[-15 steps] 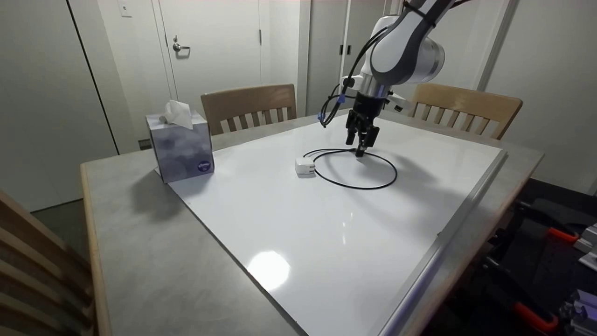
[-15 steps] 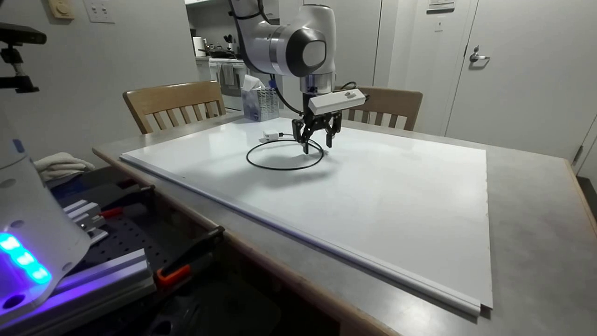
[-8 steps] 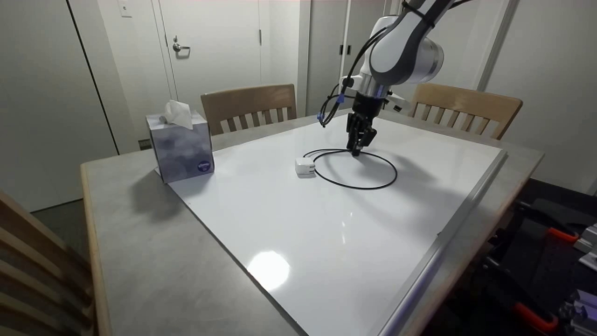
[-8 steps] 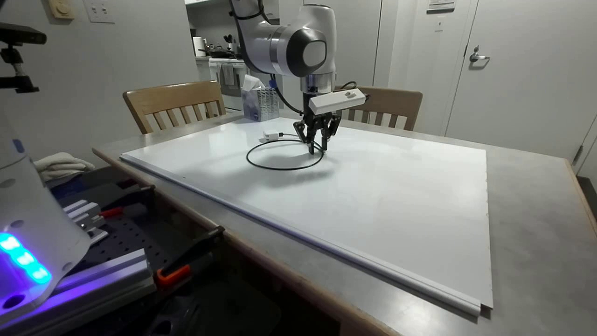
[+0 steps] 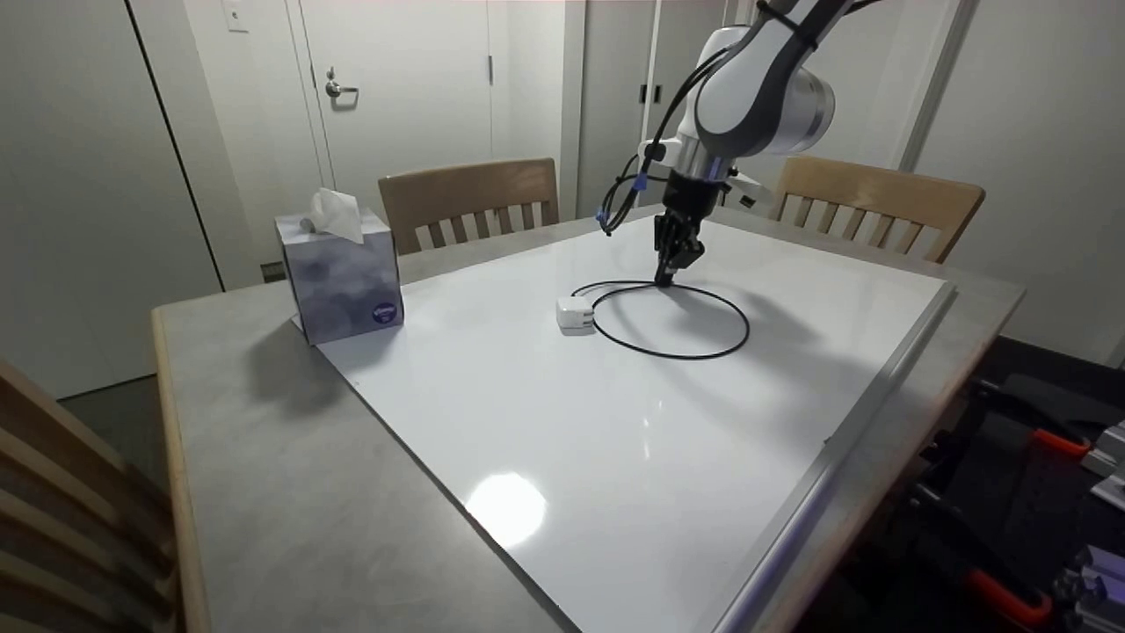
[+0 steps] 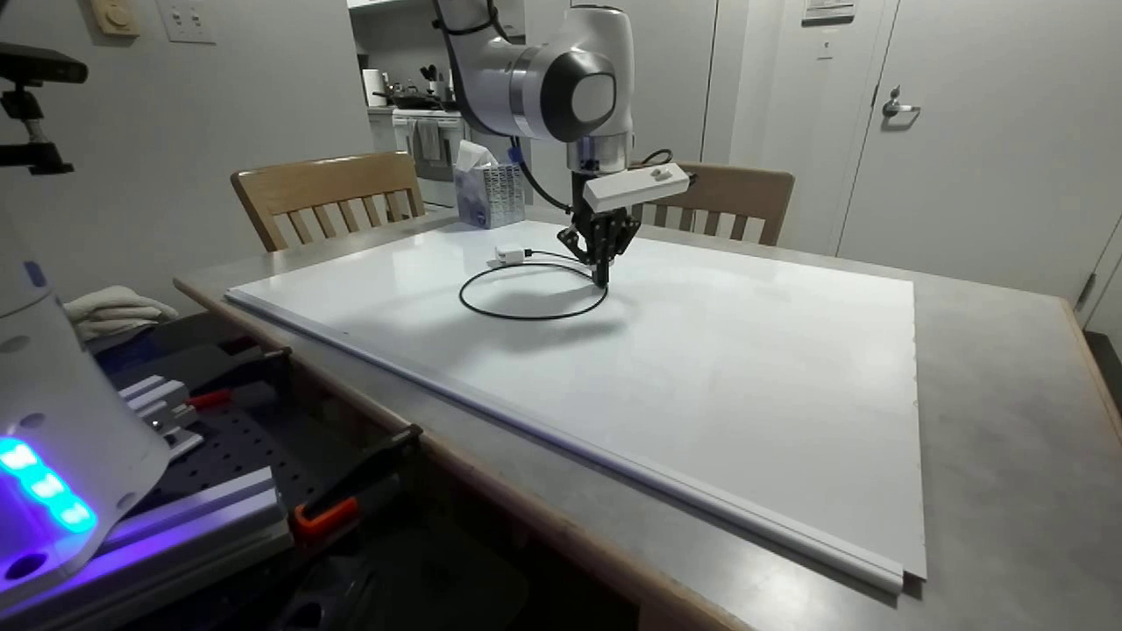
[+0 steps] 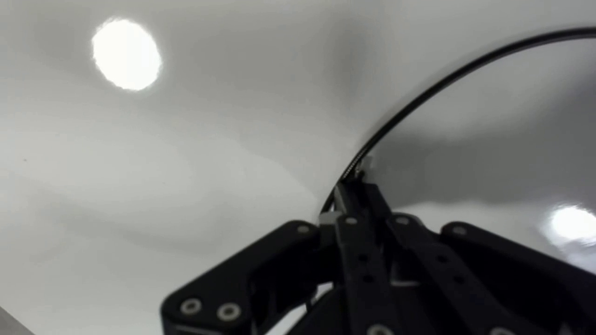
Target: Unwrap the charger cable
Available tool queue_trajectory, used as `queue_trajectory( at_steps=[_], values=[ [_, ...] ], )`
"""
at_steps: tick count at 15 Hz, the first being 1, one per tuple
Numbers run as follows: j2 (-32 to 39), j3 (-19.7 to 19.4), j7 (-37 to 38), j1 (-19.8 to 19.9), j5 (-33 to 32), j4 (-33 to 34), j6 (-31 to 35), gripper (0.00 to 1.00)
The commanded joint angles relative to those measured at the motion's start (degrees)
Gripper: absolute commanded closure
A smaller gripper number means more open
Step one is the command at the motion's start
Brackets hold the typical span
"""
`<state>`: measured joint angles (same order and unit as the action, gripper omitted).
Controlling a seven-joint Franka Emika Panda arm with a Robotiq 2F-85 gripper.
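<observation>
The charger cable [image 5: 690, 357] is a thin black cord lying in a wide loop on the white board, seen in both exterior views. Its white cube plug [image 5: 575, 313] rests beside the loop, apart from my gripper [image 5: 664, 281]. At the side of the loop toward the chairs, the gripper [image 6: 600, 280] points down with its fingertips at board level. In the wrist view the cord [image 7: 447, 82] curves down to the gripper [image 7: 356, 186], whose jaws are together on a dark piece of cable. The exact pinch point is partly hidden by the fingers.
A blue-purple tissue box [image 5: 343, 281] stands at a corner of the white board [image 5: 562, 457]. A raised rail [image 6: 570, 447] runs along one board edge. Wooden chairs [image 5: 475, 198] surround the table. Clamps with orange grips [image 6: 326, 517] sit near the robot's base.
The jaws have come together from open at the cable. My gripper has shifted slightly, and the loop has moved a little with it. The plug has stayed in place.
</observation>
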<state>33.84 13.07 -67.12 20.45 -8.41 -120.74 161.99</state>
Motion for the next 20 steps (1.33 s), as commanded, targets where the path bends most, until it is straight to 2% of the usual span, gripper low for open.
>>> queue_trajectory(
  at_steps=[1, 5, 7, 12, 13, 14, 20],
  values=[
    [0.1, -0.6, -1.7, -0.8, 1.3, 0.8, -1.4, 1.00],
    [-1.6, -1.2, -1.4, -1.4, 0.9, 0.4, -3.0, 1.00],
    [-2.6, -0.6, -2.2, -1.2, 1.4, 0.2, -5.7, 1.00],
    [-4.4, -2.0, -2.8, -3.0, 1.5, 0.3, -10.9, 1.00],
    [-4.6, -2.6, -2.8, -3.6, 1.2, 0.2, -11.1, 0.74],
    [-4.4, -3.1, -2.6, -4.0, 1.0, 0.3, -10.4, 0.73],
    [-3.2, -5.4, -2.7, -5.9, 0.0, 0.4, -6.4, 0.33]
  ],
)
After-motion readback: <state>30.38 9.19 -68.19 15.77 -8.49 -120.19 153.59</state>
